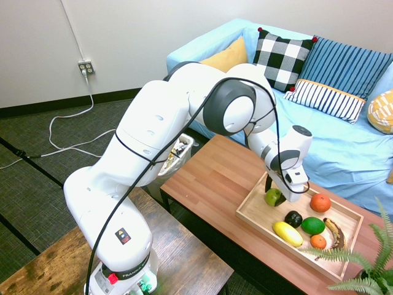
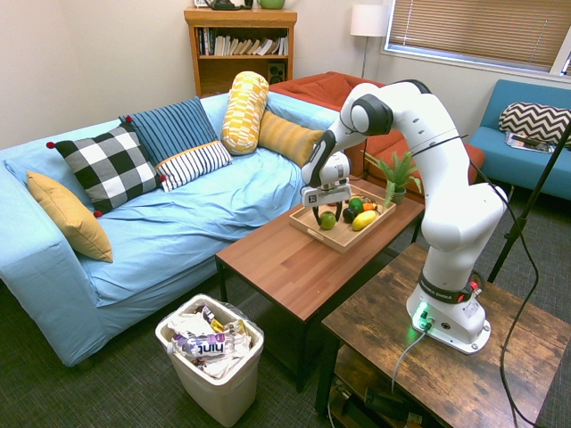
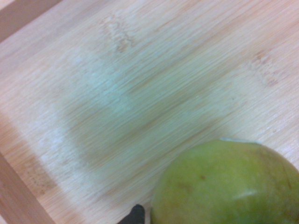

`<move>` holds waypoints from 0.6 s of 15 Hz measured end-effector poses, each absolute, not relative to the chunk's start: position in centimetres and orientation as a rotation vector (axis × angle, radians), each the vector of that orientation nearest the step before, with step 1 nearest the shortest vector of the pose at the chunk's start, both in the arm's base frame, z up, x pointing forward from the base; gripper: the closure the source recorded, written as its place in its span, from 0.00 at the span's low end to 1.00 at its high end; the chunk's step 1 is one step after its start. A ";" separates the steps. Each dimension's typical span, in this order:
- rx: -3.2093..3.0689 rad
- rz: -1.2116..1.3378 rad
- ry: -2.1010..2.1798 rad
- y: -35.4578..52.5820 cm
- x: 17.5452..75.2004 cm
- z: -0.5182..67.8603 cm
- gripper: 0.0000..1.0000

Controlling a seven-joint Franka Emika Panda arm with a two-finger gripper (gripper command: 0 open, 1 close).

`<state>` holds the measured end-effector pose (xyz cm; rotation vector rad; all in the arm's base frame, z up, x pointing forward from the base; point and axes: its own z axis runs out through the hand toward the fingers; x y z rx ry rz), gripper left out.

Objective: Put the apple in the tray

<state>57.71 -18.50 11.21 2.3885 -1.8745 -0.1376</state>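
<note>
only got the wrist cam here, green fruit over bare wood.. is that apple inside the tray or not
Observer: Yes. The apple sits in the tray's corner nearest the arm, directly under the gripper.
Operator: anything else in the tray
Observer: Five or six more pieces: an orange, a dark avocado, a darker green fruit, a yellow fruit, a brown banana.
Operator: is the apple touching any
Observer: No, bare wood shows between it and the others.
Operator: where's the tray sitting
Observer: On the coffee table, at its end by a small potted plant.
</note>
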 end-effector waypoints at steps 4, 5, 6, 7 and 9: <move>2.396 -0.136 -1.868 -18.5 57.9 11.1 0.00; 2.397 -0.136 -1.867 -18.4 57.9 11.1 0.00; 2.399 -0.137 -1.865 -18.4 57.9 11.1 0.00; 2.400 -0.138 -1.864 -18.3 57.9 11.0 0.00; 2.409 -0.135 -1.859 -18.4 58.0 11.2 0.00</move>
